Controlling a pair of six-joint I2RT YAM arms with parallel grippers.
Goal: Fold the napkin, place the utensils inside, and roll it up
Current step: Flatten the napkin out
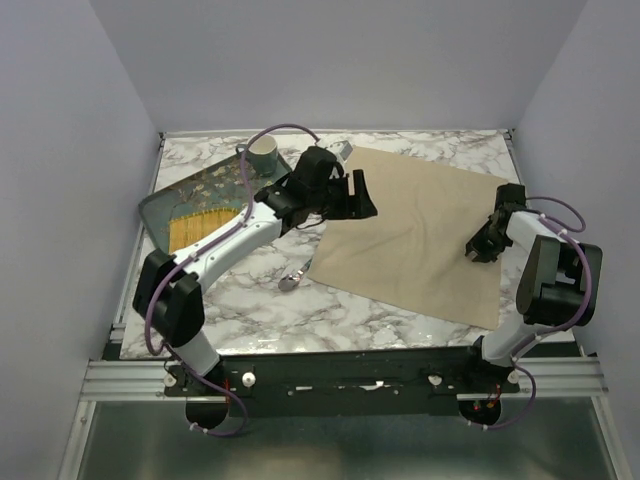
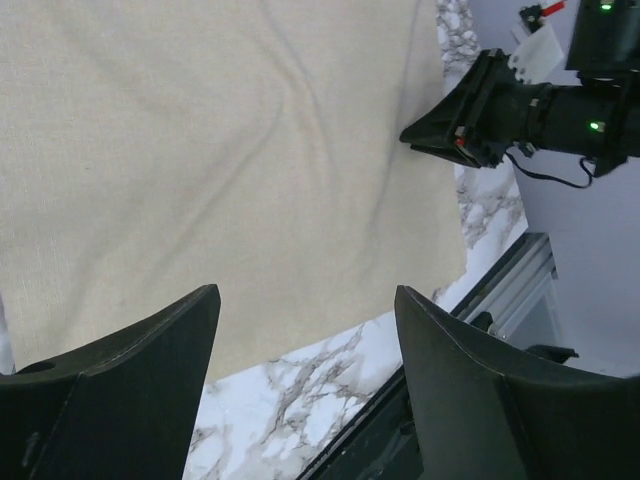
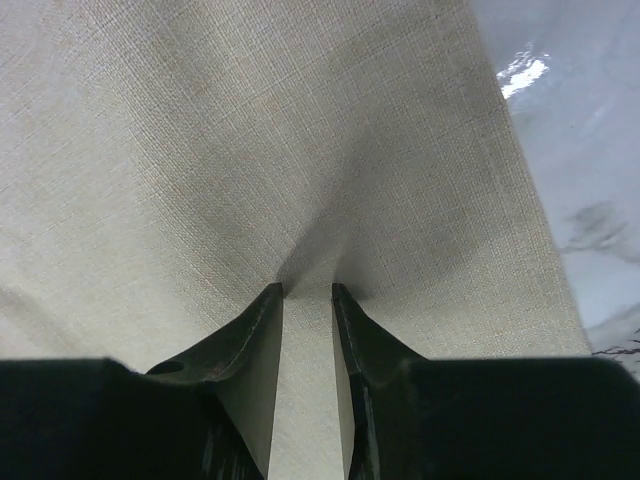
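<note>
The beige napkin [image 1: 420, 235] lies spread flat on the marble table, right of centre. The spoon [image 1: 296, 278] lies just off the napkin's left edge, silvery bowl toward me, thin handle pointing at the cloth. My left gripper [image 1: 362, 197] is open and empty, held above the napkin's upper left part; its wrist view shows the cloth [image 2: 200, 150] below the gripper [image 2: 305, 292]. My right gripper [image 1: 478, 248] is down on the napkin's right side. In its wrist view the gripper [image 3: 307, 288] has narrow jaws pinching a pucker of cloth [image 3: 250, 130].
A dark teal floral tray [image 1: 165, 205] sits at the back left with a yellow ribbed mat [image 1: 195, 228] on it. A small cup [image 1: 262, 153] stands on the tray's back right corner. White walls close in on three sides. A metal rail [image 1: 340, 375] runs along the near edge.
</note>
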